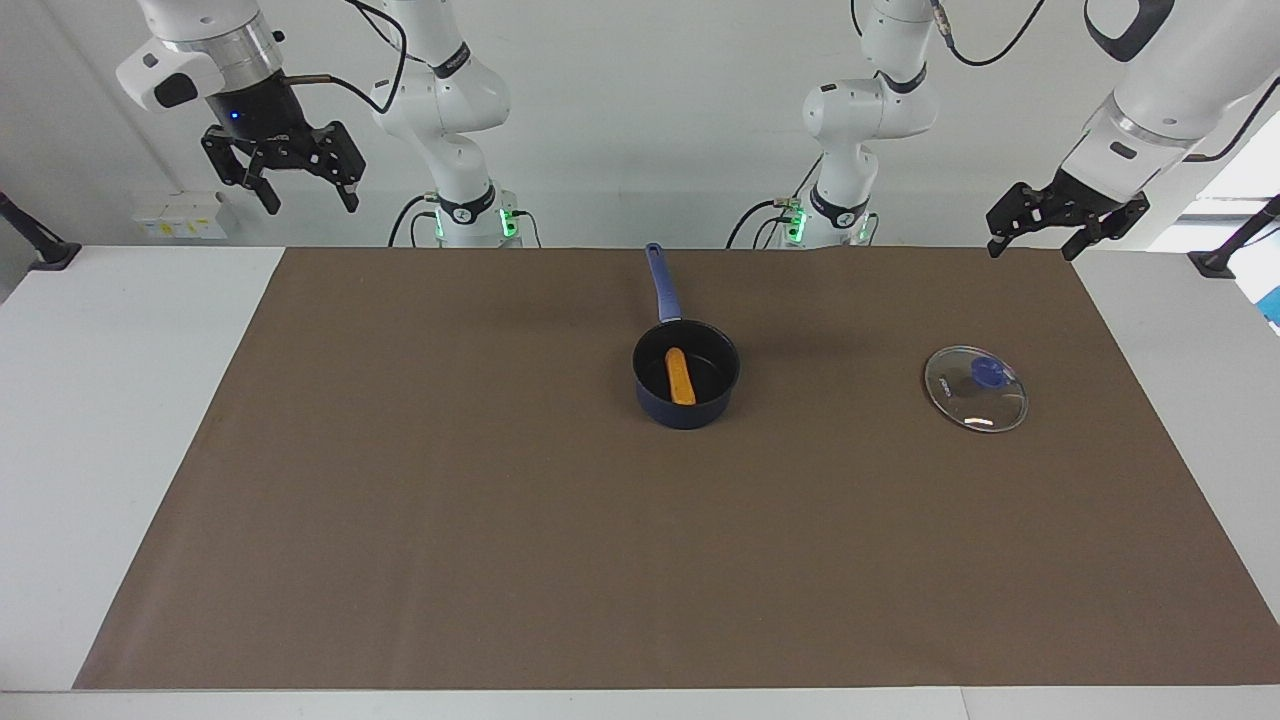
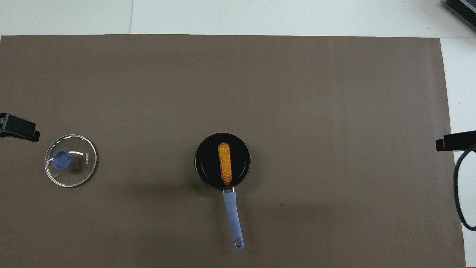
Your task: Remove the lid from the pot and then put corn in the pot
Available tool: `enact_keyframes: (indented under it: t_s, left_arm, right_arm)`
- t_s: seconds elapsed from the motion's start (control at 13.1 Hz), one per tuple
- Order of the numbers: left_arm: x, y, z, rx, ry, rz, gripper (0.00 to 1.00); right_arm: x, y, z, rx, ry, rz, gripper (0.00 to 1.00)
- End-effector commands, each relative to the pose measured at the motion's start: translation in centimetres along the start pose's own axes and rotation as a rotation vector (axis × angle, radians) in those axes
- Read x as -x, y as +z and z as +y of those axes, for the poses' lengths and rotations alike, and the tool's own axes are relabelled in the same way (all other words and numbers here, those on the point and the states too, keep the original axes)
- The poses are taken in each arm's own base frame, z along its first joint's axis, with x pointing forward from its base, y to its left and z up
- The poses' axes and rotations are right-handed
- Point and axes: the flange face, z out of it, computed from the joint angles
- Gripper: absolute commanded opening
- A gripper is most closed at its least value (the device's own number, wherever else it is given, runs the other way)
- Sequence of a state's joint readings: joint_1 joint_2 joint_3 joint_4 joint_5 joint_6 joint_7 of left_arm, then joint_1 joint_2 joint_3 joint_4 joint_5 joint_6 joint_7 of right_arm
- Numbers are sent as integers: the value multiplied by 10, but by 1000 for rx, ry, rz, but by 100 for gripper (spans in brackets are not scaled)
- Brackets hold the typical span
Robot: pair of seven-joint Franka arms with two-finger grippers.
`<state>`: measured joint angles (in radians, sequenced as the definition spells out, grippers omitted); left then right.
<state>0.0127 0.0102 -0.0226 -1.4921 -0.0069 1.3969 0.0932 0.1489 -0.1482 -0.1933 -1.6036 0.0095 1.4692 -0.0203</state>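
Note:
The dark blue pot [image 1: 686, 398] stands in the middle of the brown mat, its long handle [image 1: 663, 285] pointing toward the robots. The yellow-orange corn [image 1: 680, 376] lies inside it, also seen in the overhead view [image 2: 224, 164] on the pot's black inside [image 2: 208, 163]. The glass lid [image 1: 975, 390] with its blue knob lies flat on the mat beside the pot, toward the left arm's end [image 2: 76, 163]. My left gripper [image 1: 1034, 250] is open and empty, raised over the mat's edge near the lid. My right gripper [image 1: 310, 203] is open and empty, raised high at the right arm's end.
The brown mat [image 1: 450, 520] covers most of the white table [image 1: 120, 400]. A black clamp [image 1: 40, 245] sits at the right arm's end and another [image 1: 1225, 255] at the left arm's end. A black cable [image 2: 461, 190] hangs by the right gripper.

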Motion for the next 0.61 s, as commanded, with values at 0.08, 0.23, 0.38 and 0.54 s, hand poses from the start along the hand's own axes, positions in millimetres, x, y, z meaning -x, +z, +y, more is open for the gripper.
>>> enact_keyframes:
  t_s: [0.08,0.23,0.38,0.54]
  left_arm:
    - [5,-2,-2,-7,4,-9,100]
    - [5,-2,-2,-7,4,-9,100]
    - [5,-2,-1,-6,5,-9,100]
    - [5,-2,-2,-7,4,-9,100]
  right_arm:
    - [22,10,29,-16,-17,-21,100]
    - [19,7,36,-9,-9,8,100]
    - [8,4,36,-1,-6,31,100]
    - [-14,-8,32,15,-7,63,100]
